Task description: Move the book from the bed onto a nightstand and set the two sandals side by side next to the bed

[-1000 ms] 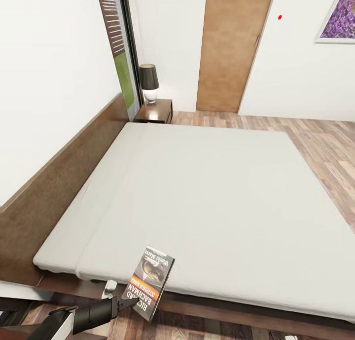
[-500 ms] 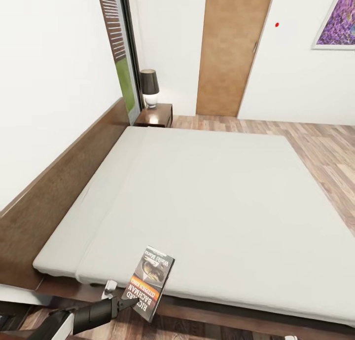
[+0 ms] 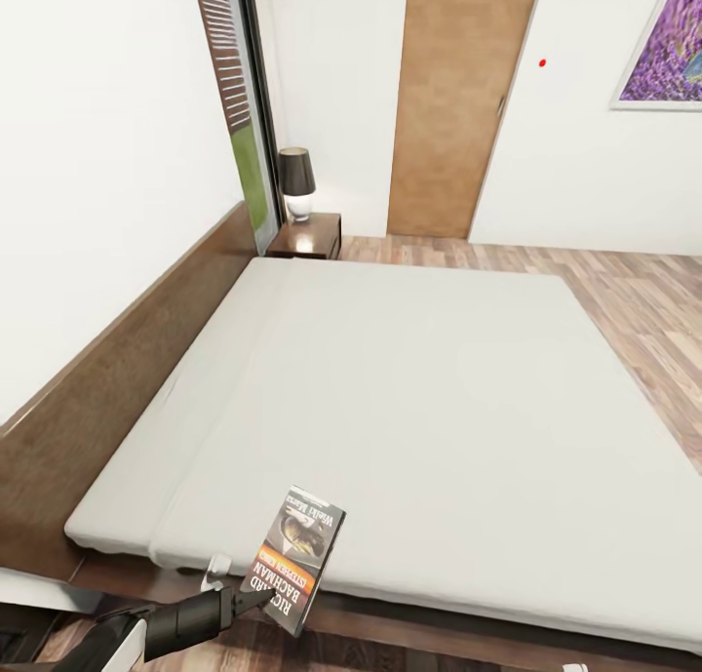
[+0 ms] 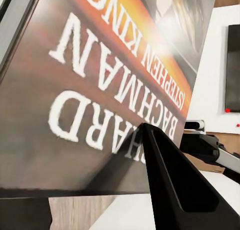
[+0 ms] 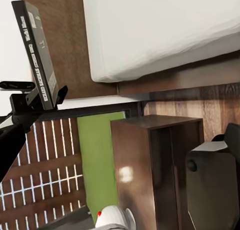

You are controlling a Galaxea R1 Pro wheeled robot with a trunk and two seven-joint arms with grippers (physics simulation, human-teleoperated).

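Note:
My left gripper is shut on the book, holding it tilted in the air over the bed's near edge. The cover, with its orange band and "RICHARD BACHMAN" lettering, looms close in the left wrist view, with a black finger pressed on it. From the right wrist view the book is edge-on in the left gripper. The bed has a bare pale mattress. One nightstand stands at the far corner, another close by. The sandals are out of view.
A dark-shaded lamp stands on the far nightstand beside a tall window. A wooden door and a purple picture are on the back wall. Wood floor runs along the bed's right side.
The whole picture has slid downward, so the camera has moved. The book stays in my left gripper at the same spot in view.

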